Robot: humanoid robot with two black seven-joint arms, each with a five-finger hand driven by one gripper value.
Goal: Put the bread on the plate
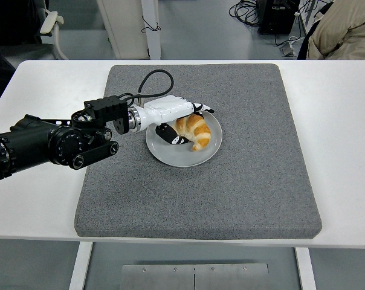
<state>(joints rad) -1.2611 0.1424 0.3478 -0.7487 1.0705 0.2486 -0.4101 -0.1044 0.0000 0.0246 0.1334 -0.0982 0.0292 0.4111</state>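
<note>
The bread (194, 130) lies on the plate (210, 151), a little toward 12 o'clock from the middle. The plate sits on a gray mat (255, 181) on the white surface (345, 151). The left hand (181, 121) is at the plate's 10 o'clock side. Its fingers (202, 109) are spread over the bread and its thumb is beside it, so it looks let go, not squeezing. This seems to be the letting-go step. The next move calls for lifting the hand up and back toward 9 o'clock without bumping the bread.
</note>
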